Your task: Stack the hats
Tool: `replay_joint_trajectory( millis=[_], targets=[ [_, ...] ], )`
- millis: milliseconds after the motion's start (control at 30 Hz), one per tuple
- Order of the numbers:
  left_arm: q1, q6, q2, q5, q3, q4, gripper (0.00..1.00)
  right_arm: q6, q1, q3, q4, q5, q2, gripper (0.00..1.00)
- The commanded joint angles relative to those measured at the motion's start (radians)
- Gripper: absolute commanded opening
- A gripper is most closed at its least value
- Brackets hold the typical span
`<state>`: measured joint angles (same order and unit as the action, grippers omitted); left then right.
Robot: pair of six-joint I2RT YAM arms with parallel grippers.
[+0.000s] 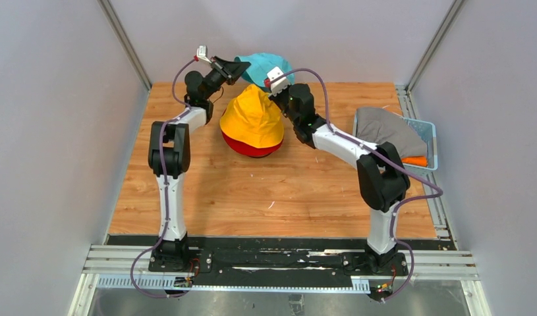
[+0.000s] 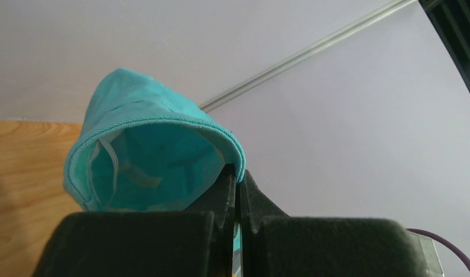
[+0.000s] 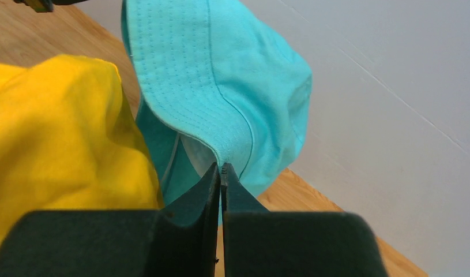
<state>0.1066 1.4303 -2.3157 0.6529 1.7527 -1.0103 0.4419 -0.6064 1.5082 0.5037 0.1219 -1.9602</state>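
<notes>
On the desk (image 1: 252,204) the yellow hat (image 1: 252,118) sits over the red hat (image 1: 251,151). To the right, the grey hat (image 1: 384,128) and orange hat (image 1: 417,160) lie in the basket (image 1: 431,128). Beyond the stack, my left end effector (image 2: 238,173) and right end effector (image 3: 221,167) each pinch the teal hat (image 1: 262,64) by its brim, on opposite sides and aloft. I judge this keeps its mouth open to drop over the yellow.

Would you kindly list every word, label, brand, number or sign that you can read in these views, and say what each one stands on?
No text can be read in any view.
The teal hat, yellow hat, red hat, grey hat and blue basket show plain colour with no print.
The pale inner band inside the teal hat, seen from the left wrist, carries no legible mark.
</notes>
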Motion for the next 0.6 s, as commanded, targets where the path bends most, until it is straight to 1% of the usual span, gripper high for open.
replay_joint_trajectory(
  millis=[0,133,300,400,567],
  targets=[
    [-0.001,-0.059,0.166,0.030,-0.109,-0.107,0.00,-0.009,-0.013,-0.097,0.123,0.004,0.143,0.00],
    [-0.001,-0.074,0.245,0.028,-0.224,-0.135,0.00,-0.023,-0.018,-0.166,0.142,0.011,0.214,0.01],
    [-0.001,-0.032,0.291,0.044,-0.277,-0.188,0.00,-0.028,-0.027,-0.202,0.139,0.012,0.269,0.01],
    [-0.001,0.000,0.312,0.049,-0.324,-0.246,0.00,-0.024,-0.039,-0.223,0.138,0.014,0.299,0.01],
    [-0.001,0.010,0.381,0.036,-0.461,-0.318,0.00,-0.023,-0.065,-0.281,0.140,0.032,0.360,0.01]
  ],
)
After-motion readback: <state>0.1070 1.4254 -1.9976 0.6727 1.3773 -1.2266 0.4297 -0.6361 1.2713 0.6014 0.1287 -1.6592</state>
